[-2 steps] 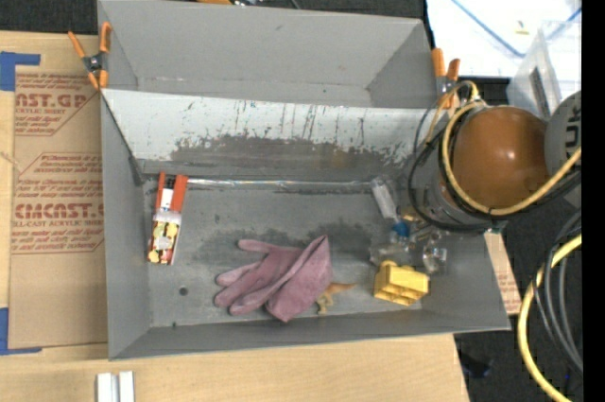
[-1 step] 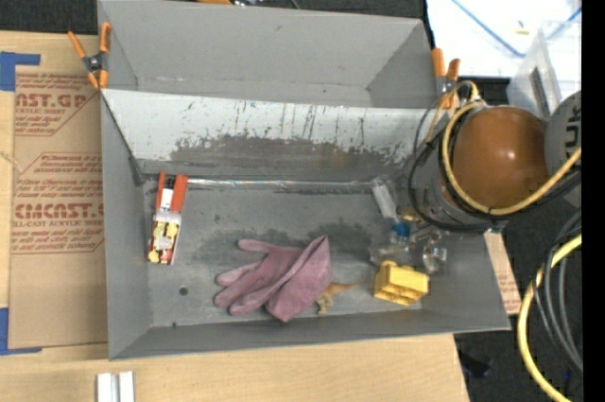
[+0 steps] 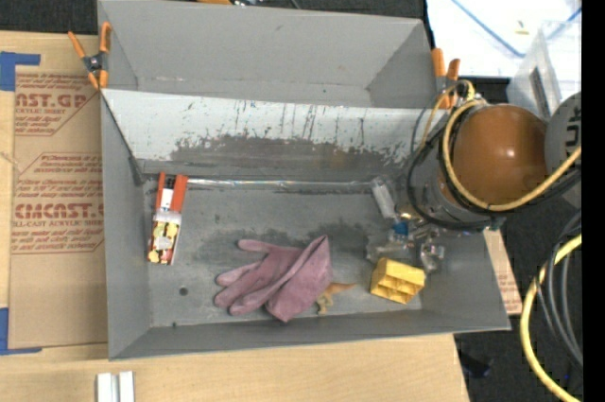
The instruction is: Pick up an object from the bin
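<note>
Grey sheet-metal bin (image 3: 274, 50) w/ sloped walls. The back wall is scuffed and streaked w/ dark, rusty-looking marks, and the floor is dull & blotchy. The arm comes in from the right w/ a glossy, rounded brown-orange cover (image 3: 496, 154) on the wrist. The hand (image 3: 408, 249) sits low in the right-front part of the bin, a cluster of small metal bits w/ a blue spot. Can't tell if it's released or clenched, too cluttered there tbh. Right below it in the view lies a yellow block (image 3: 397, 281), chunky and hard-looking w/ flat faces and a stepped, boxy outline, prob plastic. It's on the bin floor close to the front wall, just beside the hand, but whether they touch can't be made out. Mid-front of the floor there's a mauve-pink glove (image 3: 279, 275), soft and limp, lying flat w/ its digits pointing left and the wide cuff toward the block. A small tan scrap (image 3: 331, 297) lies btw the cuff and the block. Over by the left wall lies a narrow flat pack (image 3: 167, 218), orange-red at the top end, white w/ yellow bits lower down, well apart from the hand.
</note>
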`<action>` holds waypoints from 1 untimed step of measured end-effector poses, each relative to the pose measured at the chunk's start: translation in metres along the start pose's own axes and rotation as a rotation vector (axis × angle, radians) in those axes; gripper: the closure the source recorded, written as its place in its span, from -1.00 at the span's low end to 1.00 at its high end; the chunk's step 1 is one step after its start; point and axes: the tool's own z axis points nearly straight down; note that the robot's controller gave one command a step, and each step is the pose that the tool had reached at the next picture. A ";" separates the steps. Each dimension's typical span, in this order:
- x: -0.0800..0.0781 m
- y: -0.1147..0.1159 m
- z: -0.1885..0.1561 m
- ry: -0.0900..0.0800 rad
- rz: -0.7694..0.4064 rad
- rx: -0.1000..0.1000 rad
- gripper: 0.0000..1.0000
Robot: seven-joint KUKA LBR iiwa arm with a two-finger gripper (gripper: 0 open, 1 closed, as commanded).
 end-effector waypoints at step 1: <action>-0.003 0.009 0.002 -0.002 -0.021 0.014 1.00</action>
